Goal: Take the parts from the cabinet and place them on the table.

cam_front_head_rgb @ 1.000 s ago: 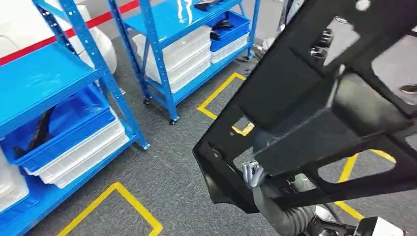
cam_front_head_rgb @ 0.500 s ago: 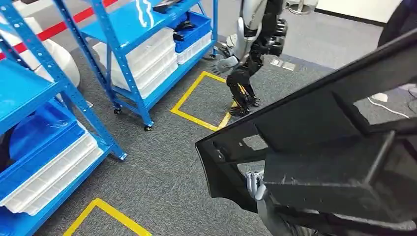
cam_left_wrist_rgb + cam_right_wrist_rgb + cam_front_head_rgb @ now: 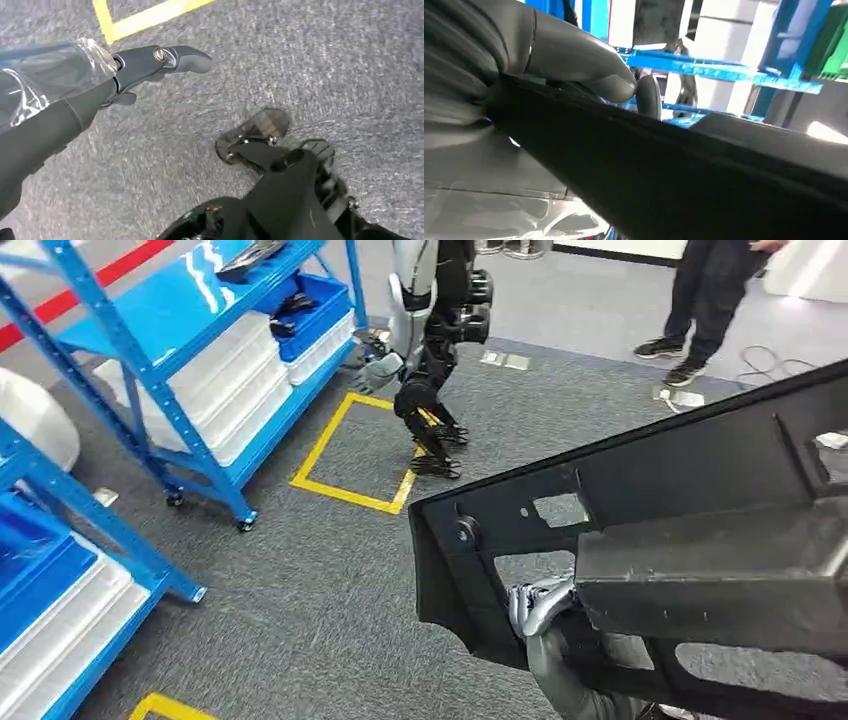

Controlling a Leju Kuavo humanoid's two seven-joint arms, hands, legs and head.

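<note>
Right hand: you've got it gripping the near-left lower edge of the black part; pale fingers curl up over the rim in the head view. In the right wrist view the thumb lies across the part's dark edge.
Left hand: released, holding nothing, fingers straight out over the grey carpet in the left wrist view.
Part location: held in the air at the near right, above the carpet, well apart from the racks.
Part axis: long axis runs from near left up toward the far right; cut-out openings face you, the rounded corner points near left.
Containers: far blue rack has white bins stacked under its shelf, plus a blue bin with dark parts in it. Near-left rack holds a blue bin on white bins; contents can't be told.
View difference: the head view shows you another humanoid robot on the yellow floor square and a person's legs far right; the right wrist view catches blue shelving behind the part.
</note>
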